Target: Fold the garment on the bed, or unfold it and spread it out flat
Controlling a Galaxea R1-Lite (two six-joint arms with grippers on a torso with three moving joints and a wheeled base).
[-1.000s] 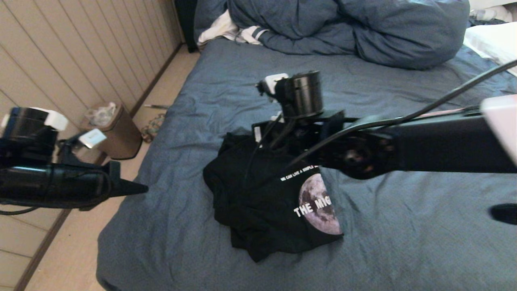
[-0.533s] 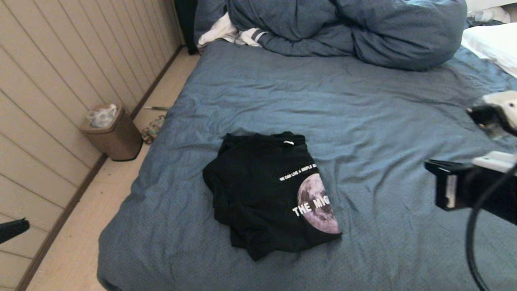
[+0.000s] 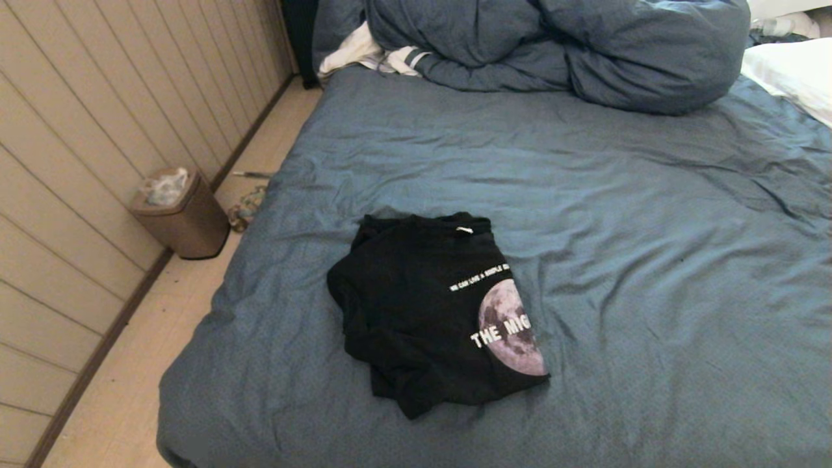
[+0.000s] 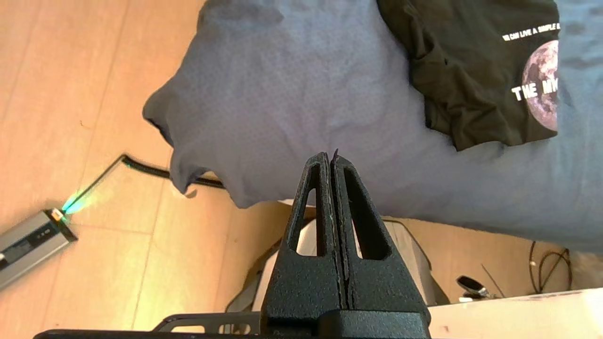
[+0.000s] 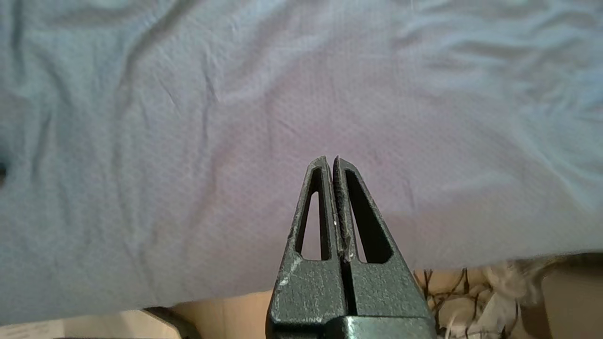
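The black T-shirt (image 3: pixel 429 312) lies folded into a rough rectangle on the slate-blue bed (image 3: pixel 617 214), its moon print and white lettering facing up at its right edge. Neither arm shows in the head view. My left gripper (image 4: pixel 330 157) is shut and empty, hanging over the bed's near left corner, well short of the T-shirt (image 4: pixel 471 70). My right gripper (image 5: pixel 330 162) is shut and empty above bare sheet (image 5: pixel 188 141) near the bed's front edge.
A bunched blue duvet (image 3: pixel 552 45) lies across the far end, with a white striped cloth (image 3: pixel 370 52) beside it and a white pillow (image 3: pixel 793 71) at the far right. A brown bin (image 3: pixel 179 214) stands on the floor by the panelled wall. Cables (image 4: pixel 155 169) lie below the bed corner.
Both arms have pulled back out of the head view: the right arm left the shirt and withdrew to the right, the left arm withdrew to the left. The shirt stays folded in place.
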